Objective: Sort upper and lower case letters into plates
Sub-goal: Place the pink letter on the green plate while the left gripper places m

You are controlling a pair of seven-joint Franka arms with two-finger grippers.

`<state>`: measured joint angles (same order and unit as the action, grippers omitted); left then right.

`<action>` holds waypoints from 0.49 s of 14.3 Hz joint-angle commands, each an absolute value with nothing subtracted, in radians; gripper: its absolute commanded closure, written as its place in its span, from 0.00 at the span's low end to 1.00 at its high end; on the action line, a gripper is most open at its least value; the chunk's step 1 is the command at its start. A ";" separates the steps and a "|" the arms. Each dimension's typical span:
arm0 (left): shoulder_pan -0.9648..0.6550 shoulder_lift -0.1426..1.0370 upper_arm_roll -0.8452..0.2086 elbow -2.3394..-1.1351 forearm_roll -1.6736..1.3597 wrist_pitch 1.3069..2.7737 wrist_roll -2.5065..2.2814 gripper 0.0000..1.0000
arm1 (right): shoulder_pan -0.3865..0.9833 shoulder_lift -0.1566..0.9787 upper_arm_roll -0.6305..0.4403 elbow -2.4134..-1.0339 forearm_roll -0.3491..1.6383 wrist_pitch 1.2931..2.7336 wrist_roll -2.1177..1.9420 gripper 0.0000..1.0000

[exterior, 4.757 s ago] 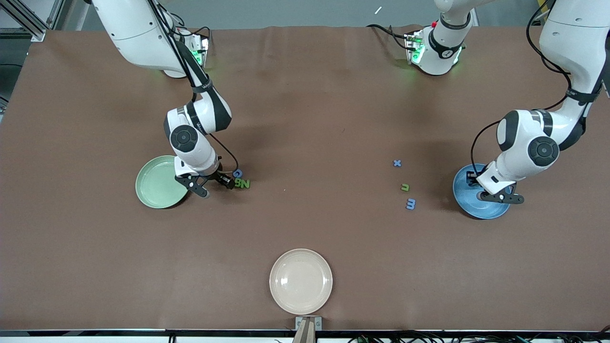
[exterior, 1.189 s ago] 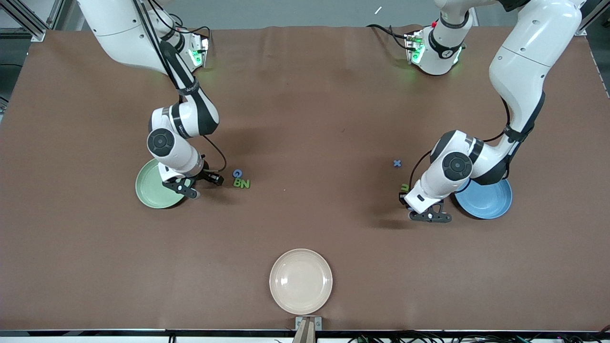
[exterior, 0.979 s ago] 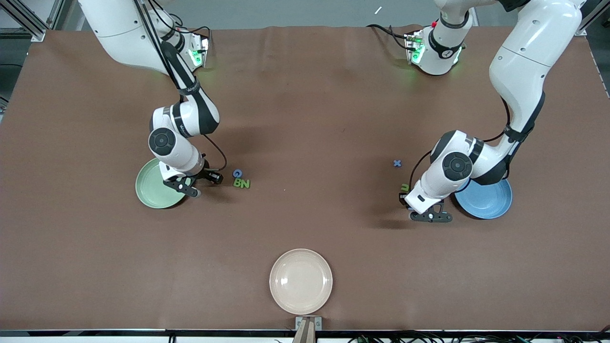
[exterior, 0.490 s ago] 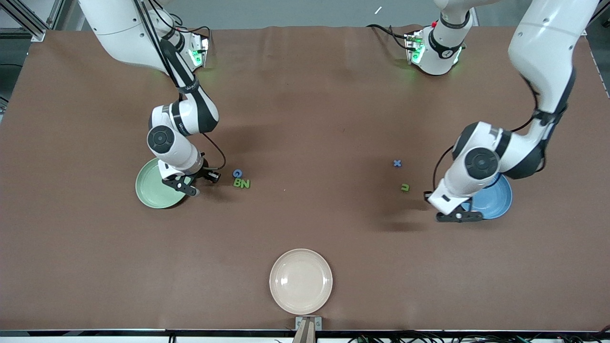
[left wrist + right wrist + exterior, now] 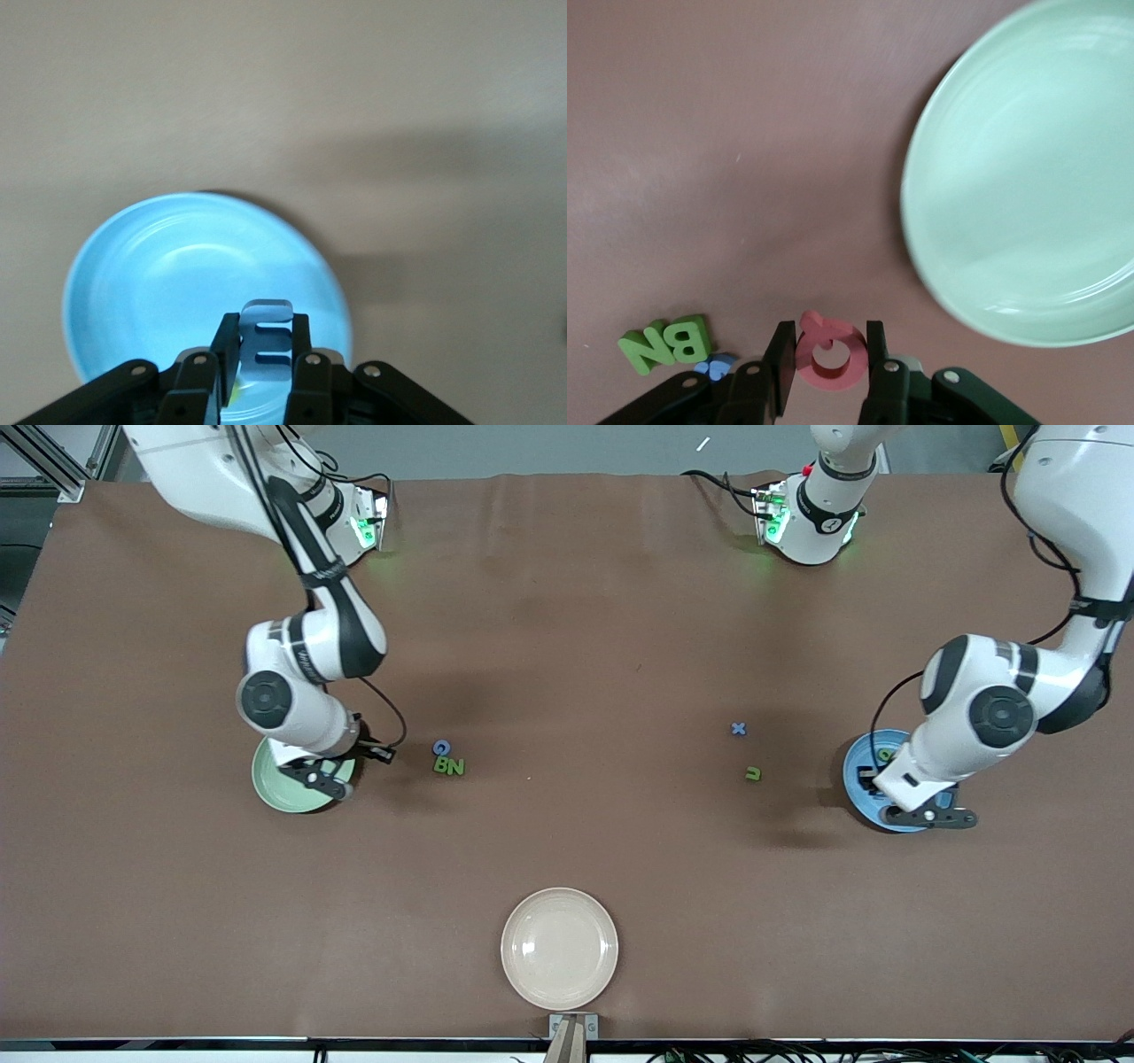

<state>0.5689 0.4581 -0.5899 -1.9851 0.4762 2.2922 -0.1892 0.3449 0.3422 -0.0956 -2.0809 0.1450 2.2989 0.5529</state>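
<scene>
Both arms are mid-delivery. The left gripper (image 5: 265,359) hangs over the bright blue round plate (image 5: 858,760) at the left arm's end of the table, pinching the small chunky blue letter m (image 5: 266,332) between its fingers. A small green letter (image 5: 885,755) already seems to lie in that plate, partly hidden by the arm. The right gripper (image 5: 827,363) is over the table just beside the pale green round plate (image 5: 276,790), pinching the chunky red letter Q (image 5: 830,351); in the right wrist view that plate looks empty.

Left on the brown table (image 5: 567,638): the blue letter Q (image 5: 441,747), touching the green B (image 5: 442,765) and green N (image 5: 456,766), which sit side by side near the green plate; and toward the blue plate, the blue letter x (image 5: 738,728) and a green small letter (image 5: 753,774), well apart from each other. The cream-white plate (image 5: 559,948), nearest the front camera, holds nothing.

By my reckoning one letter is sorted, two are about to be dropped, and five wait to be picked up: three capitals, two small ones
</scene>
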 commanded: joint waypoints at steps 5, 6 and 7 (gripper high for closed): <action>0.695 0.500 -0.612 -2.014 0.505 2.365 -0.022 0.86 | 0.123 0.304 -0.091 -2.215 0.124 2.394 0.198 1.00; 0.702 0.515 -0.612 -2.014 0.524 2.373 -0.018 0.86 | 0.115 0.308 -0.091 -2.227 0.124 2.399 0.175 0.99; 0.710 0.525 -0.611 -2.014 0.555 2.375 -0.018 0.85 | 0.104 0.311 -0.091 -2.233 0.124 2.399 0.173 0.99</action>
